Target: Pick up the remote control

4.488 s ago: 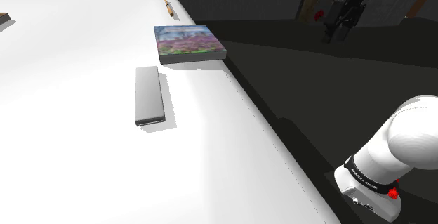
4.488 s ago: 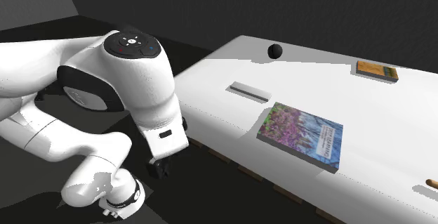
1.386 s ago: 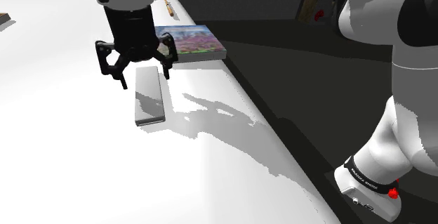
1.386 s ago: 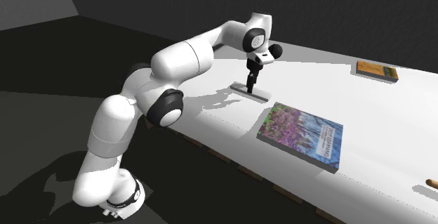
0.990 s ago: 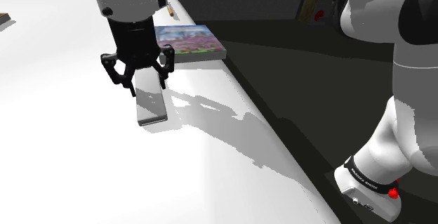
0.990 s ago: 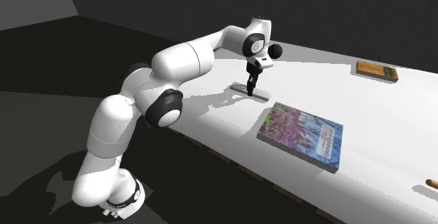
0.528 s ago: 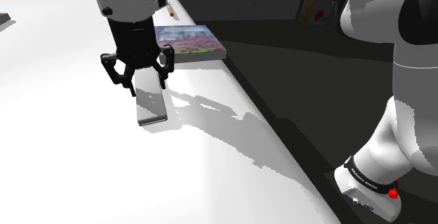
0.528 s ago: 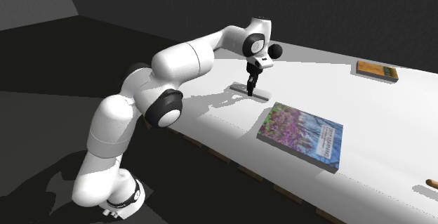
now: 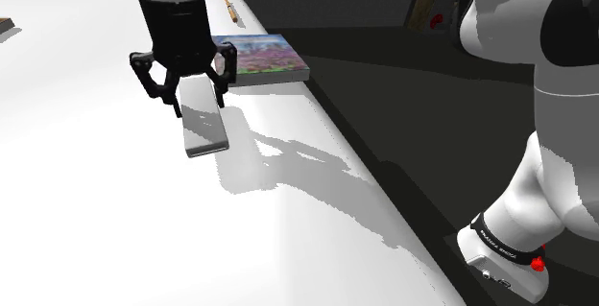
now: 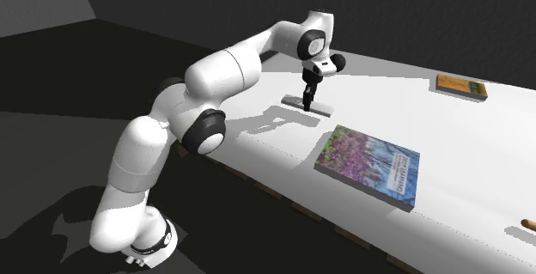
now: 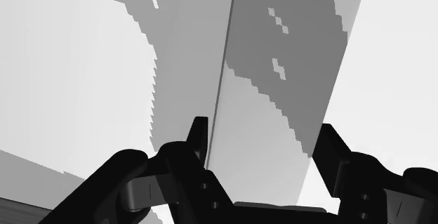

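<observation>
Clasping the grey remote (image 9: pixel 204 129) by its long edges, the gripper (image 9: pixel 198 103) holds it just above the white table (image 9: pixel 96 218), to the shoulder view's left of the book (image 9: pixel 261 57).

The shoulder view is taken from close beside the robot's base (image 9: pixel 501 247), seen at 4 o'clock, and is aimed down along the white table (image 9: pixel 96 237) toward 11 o'clock. The second exterior view is set farther off, with the whole arm (image 10: pixel 155 143) framed at 9 o'clock. The wrist view is held very close above the remote control (image 11: pixel 281 138). The book (image 9: pixel 261 57), remote control and gripper (image 9: pixel 198 108) are shared by both outer views.
</observation>
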Controlling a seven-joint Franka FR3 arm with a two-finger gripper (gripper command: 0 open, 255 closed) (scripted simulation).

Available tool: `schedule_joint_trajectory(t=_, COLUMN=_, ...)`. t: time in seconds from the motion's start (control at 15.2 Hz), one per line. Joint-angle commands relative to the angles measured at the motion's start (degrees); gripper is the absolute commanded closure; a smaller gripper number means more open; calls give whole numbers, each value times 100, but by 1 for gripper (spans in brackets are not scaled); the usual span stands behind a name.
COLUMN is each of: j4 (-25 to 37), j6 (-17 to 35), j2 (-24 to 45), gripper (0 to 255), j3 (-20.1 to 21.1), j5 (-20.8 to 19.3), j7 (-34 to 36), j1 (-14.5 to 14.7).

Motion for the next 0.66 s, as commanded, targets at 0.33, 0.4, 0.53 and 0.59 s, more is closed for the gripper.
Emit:
schedule_joint_trajectory(t=0.33, j4=1308, j6=-852, j2=414, gripper=255, j3=-87, j5=-193, j7=-85, j1=421)
schedule_joint_trajectory(t=0.4, j4=1583, j6=-1011, j2=516, gripper=255, j3=-112, j5=-240, j7=-108, j1=519)
schedule_joint_trajectory(t=0.53, j4=1972, j6=-1225, j2=669, gripper=255, j3=-156, j5=-306, j7=-147, j1=661)
schedule_joint_trajectory(t=0.59, j4=1963, j6=-1221, j2=665, gripper=255, j3=-156, j5=-304, j7=-146, j1=658)
